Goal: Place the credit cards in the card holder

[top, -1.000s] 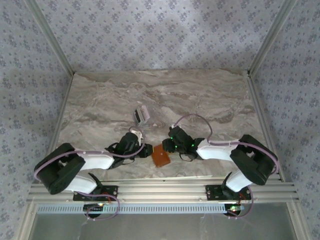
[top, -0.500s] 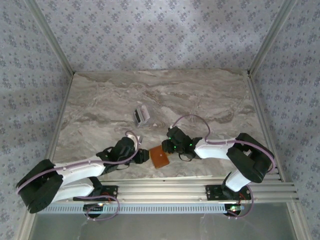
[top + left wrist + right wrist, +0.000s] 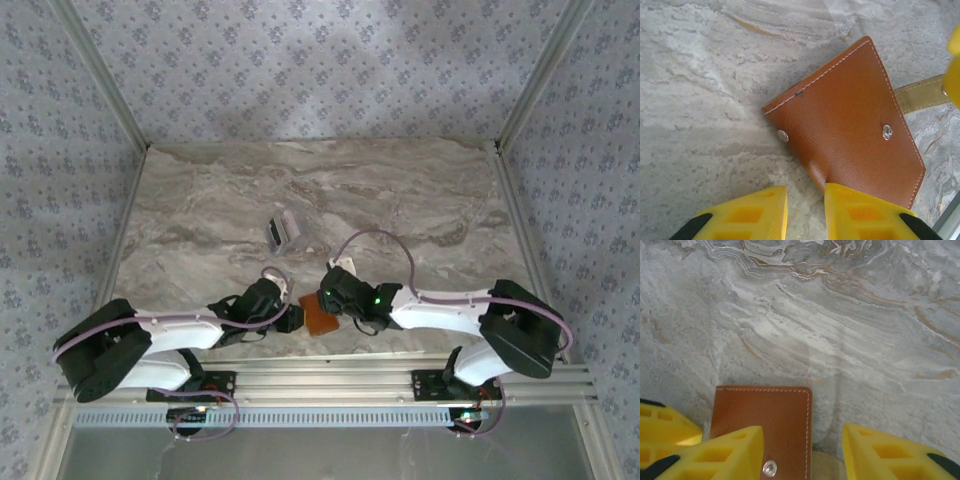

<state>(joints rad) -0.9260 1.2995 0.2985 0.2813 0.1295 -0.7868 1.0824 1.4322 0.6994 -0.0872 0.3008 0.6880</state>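
One brown card holder point(image 3: 320, 316) lies folded flat on the table point(image 3: 420, 200), near its front edge, between the two arms. Left pincer point(image 3: 805, 205): jaws a little apart, one finger over the holder's near corner, not clamped. Right pincer point(image 3: 802, 440): jaws wide, straddling the holder's stitched edge from the opposite side. Credit cards point(image 3: 283, 230) well apart, further back.

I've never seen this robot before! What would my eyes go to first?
A folded brown wallet lies by the near edge of the marble table, with the left arm and the right arm pointing at it from both sides. Up close, bright yellow jaws stand open right at its edges. Farther back sits a small pale stack of cards.
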